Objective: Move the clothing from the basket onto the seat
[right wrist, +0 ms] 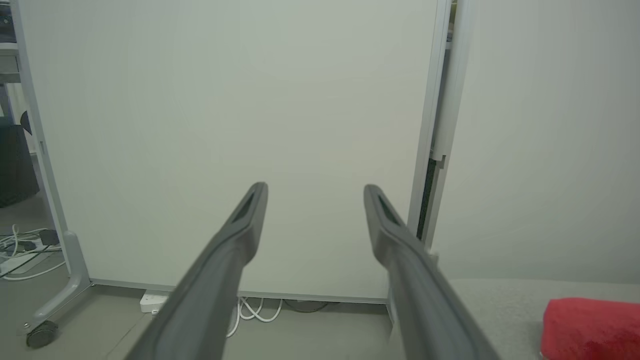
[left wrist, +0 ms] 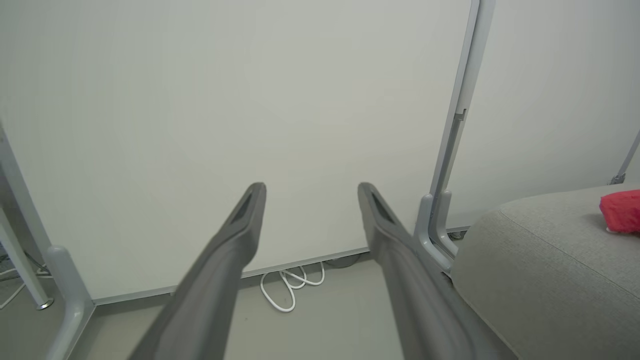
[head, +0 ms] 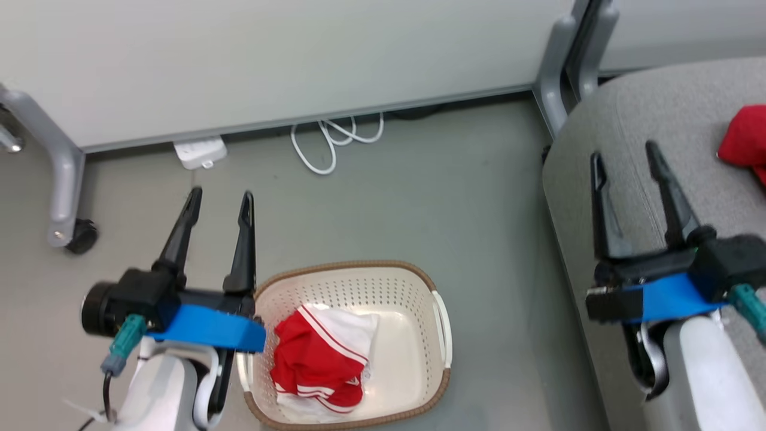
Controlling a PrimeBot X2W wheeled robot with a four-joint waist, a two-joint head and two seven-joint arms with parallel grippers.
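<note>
Head view. Left gripper (head: pixel 221 194) at lower left, fingers spread apart with nothing between them, held above the grey floor (head: pixel 419 197) just left of the basket (head: pixel 353 264). Right gripper (head: pixel 623 151) at right, fingers likewise parted and empty, held over the seat (head: pixel 646 114). Basket stands on the floor between the two arms. Striped garment (head: pixel 317 359), red with white panels, lies crumpled inside it, toward its left side. Plain red garment (head: pixel 745 143) lies on the seat at the right edge of the view, part cut off by the frame, well apart from the right gripper. White cable (head: pixel 335 140) and power strip (head: pixel 200 152) lie on the floor at the foot of a pale partition panel (head: pixel 269 60).

Left wrist view. Both fingers open, gap clear, pointing toward the partition panel. Seat at lower right with the plain red garment resting on its top near the right edge. White cable coiled on the floor between the fingers.

Right wrist view. Fingers open, holding nothing. Plain red garment on the seat at the lower right corner, beside the right finger but not touching it.
</note>
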